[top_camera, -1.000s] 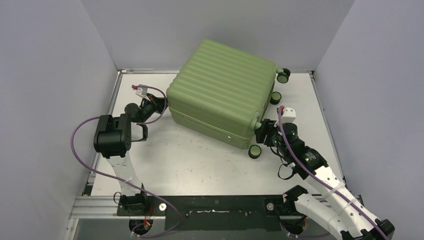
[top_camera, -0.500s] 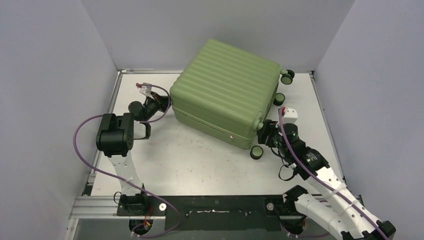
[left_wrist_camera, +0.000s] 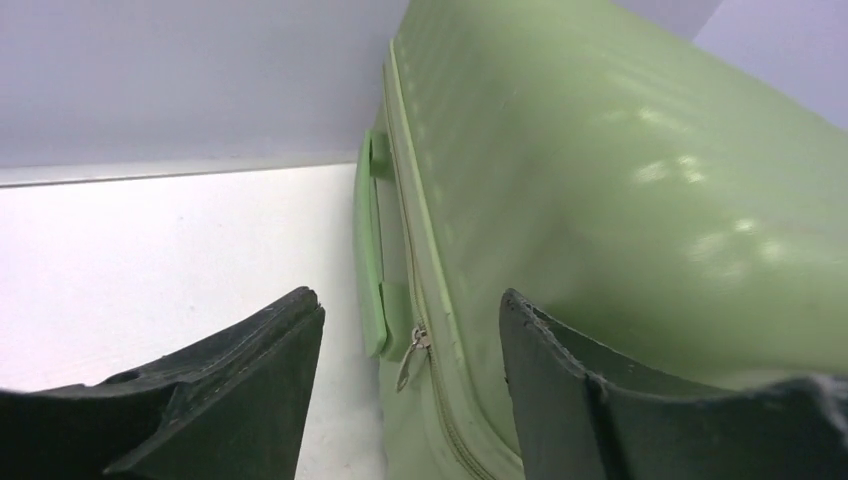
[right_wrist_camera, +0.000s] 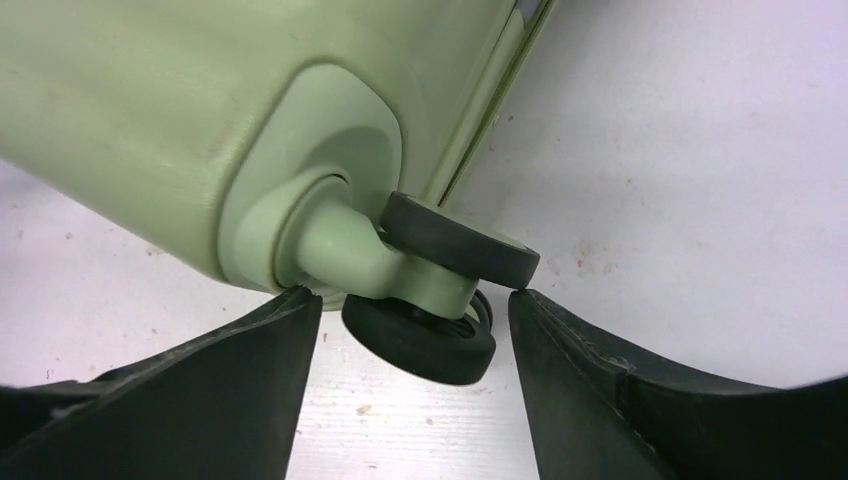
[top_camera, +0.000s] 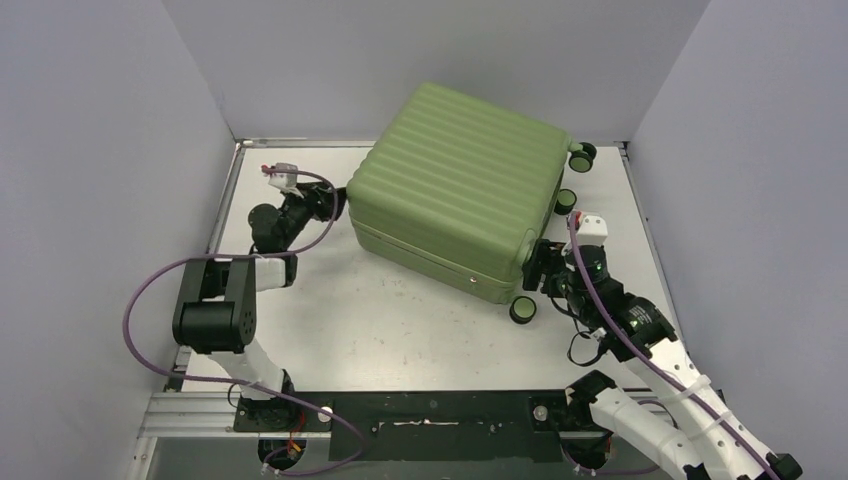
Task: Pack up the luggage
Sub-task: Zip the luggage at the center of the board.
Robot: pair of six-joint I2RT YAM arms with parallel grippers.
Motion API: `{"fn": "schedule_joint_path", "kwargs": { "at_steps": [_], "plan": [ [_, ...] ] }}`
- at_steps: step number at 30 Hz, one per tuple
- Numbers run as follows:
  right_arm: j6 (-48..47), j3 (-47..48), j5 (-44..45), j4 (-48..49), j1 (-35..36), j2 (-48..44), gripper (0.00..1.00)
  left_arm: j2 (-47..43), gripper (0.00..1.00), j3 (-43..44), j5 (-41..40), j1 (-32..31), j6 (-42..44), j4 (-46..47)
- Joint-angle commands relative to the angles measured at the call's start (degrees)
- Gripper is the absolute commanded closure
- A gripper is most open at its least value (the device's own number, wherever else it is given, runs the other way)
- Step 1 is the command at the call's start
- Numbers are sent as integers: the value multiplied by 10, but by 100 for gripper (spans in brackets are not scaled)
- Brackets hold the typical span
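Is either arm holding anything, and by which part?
Nothing seems gripped: right fingers straddle the light-green ribbed hard-shell suitcase's black wheel, left fingers its zip edge.

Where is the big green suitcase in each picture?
Top external: suitcase lies flat at the table's back middle.
Left wrist: fills the right side.
Right wrist: its corner at upper left, with a black wheel.
Shared landmark: the zip seam round its side.

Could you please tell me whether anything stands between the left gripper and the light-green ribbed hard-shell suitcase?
Nothing visible does. The left gripper, jaws open, faces the zippered edge of the light-green ribbed hard-shell suitcase beside its green side handle, with no object between them. The right gripper straddles a black caster wheel.
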Motion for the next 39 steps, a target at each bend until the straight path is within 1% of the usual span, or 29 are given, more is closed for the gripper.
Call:
{"fn": "schedule_joint_path", "kwargs": {
  "at_steps": [1, 2, 3, 4, 7, 10, 13, 15, 17, 18, 20, 22, 25, 27, 29, 31, 34, 36, 39],
  "plan": [
    [-8, 67, 15, -4, 5, -6, 27, -99, 26, -38, -41, -4, 43, -46],
    [-8, 77, 19, -8, 5, -2, 24, -136, 11, -46, -67, -4, 50, -66],
    [-7, 87, 22, -11, 5, 2, 20, -161, 4, -53, -101, -4, 56, -88],
    [-5, 96, 27, -15, 5, 7, 17, -188, 3, -57, -143, -4, 58, -109],
    [25, 123, 39, -22, 4, 32, 10, -238, 3, -47, -196, -9, 25, -159],
    [67, 160, 33, -20, 0, 71, 6, -240, 3, 16, -180, -18, -48, -247],
    [118, 190, 12, 3, -21, 117, 5, -223, 3, 71, -144, -45, -99, -289],
    [140, 196, -19, 25, -60, 137, 4, -212, 3, 89, -139, -66, -109, -305],
    [159, 192, -78, 46, -117, 151, 4, -202, 3, 103, -130, -84, -113, -322],
    [168, 188, -86, 55, -135, 158, 4, -195, 3, 108, -128, -94, -112, -330],
    [173, 190, -84, 58, -141, 170, 3, -190, 3, 114, -128, -105, -114, -354],
    [166, 187, -86, 67, -142, 164, 3, -202, 3, 104, -126, -107, -126, -362],
    [130, 168, -73, 76, -142, 135, 3, -268, 3, 53, -171, -120, -122, -366],
    [102, 158, -65, 71, -142, 127, 3, -325, 3, 20, -217, -156, -82, -392],
    [85, 149, -71, 66, -143, 128, 3, -374, 3, -1, -268, -215, -32, -433],
    [75, 142, -85, 57, -142, 134, 4, -415, 3, -27, -319, -279, -1, -464],
    [39, 118, -129, 54, -142, 123, 5, -479, 3, -75, -388, -355, 4, -482],
    [10, 92, -162, 59, -136, 96, 5, -517, 3, -104, -418, -390, 3, -484],
    [-18, 50, -212, 66, -123, 55, 5, -560, 3, -126, -444, -425, 2, -510]
  ]
}}
